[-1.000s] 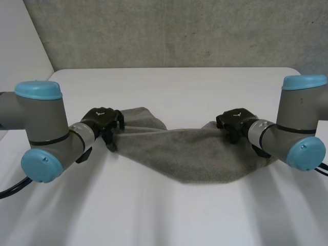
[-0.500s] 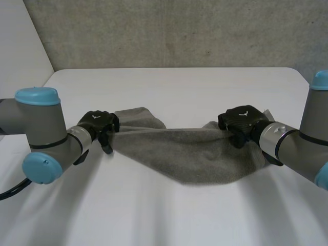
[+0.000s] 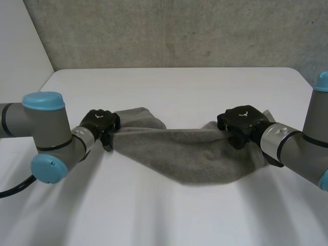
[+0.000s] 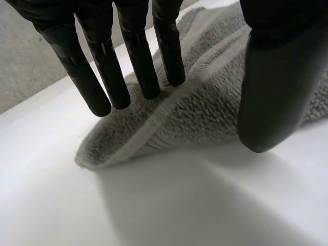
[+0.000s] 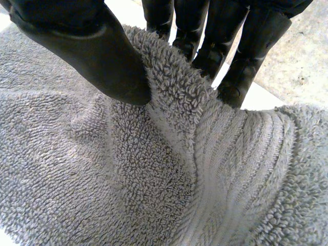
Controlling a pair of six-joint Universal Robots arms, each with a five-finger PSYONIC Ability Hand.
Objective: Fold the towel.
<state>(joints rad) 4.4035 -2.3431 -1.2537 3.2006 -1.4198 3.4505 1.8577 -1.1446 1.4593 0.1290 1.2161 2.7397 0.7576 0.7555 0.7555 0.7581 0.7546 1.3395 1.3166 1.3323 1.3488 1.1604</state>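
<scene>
Left hand (image 3: 100, 122) at the towel's left end: straight fingers (image 4: 136, 61) and thumb are still apart around the cloth, not yet pinching it, with the corner (image 4: 84, 160) poking out past the fingertips. Right hand (image 3: 241, 122) at the towel's right end: its thumb (image 5: 87, 51) and fingers (image 5: 246, 56) close on a raised ridge of pile, so the grip takes a bunched fold, not a flat edge. The towel (image 3: 189, 159) hangs from the right hand only, its slack middle sagging toward the table (image 3: 179, 87); whether it touches cannot be told. The step in hand appears to be taking hold of the towel's left end with the left hand. The fold after that probably goes best if both hands travel level and together, drawn apart enough to take out the sag, so that the hem lands straight. The right-hand bunching may leave a crease. Bare table lies on every side of the towel, broadest beyond it toward the wall (image 3: 169, 31), which gives ample room to move.
</scene>
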